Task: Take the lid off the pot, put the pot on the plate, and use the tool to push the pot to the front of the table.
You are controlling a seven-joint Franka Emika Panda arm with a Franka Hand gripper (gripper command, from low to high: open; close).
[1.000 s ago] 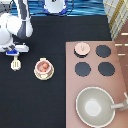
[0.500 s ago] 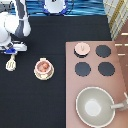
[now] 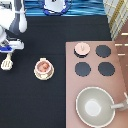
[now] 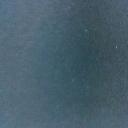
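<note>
The gripper hangs at the exterior view's left edge, directly above the tool; its blue block sits just over the top of the tool's thin handle, and it is closed on the tool. The tool is held above the black tabletop with its slotted head toward the exterior view's bottom. The white arm rises from the gripper toward the exterior view's top-left corner.

Toward the exterior view's right of the tool, near it but apart, the pot sits on the cream plate — its reddish contents are open to view, with no cover on it. The lid rests well apart from the pot, on the top-left burner of the brownish-pink stove; three black burners stay bare beside it. A large grey sink is set in the stove's lower part, its faucet toward the exterior view's right.

The wrist view shows only a blurred dark blue-grey surface; nothing in it can be identified.
</note>
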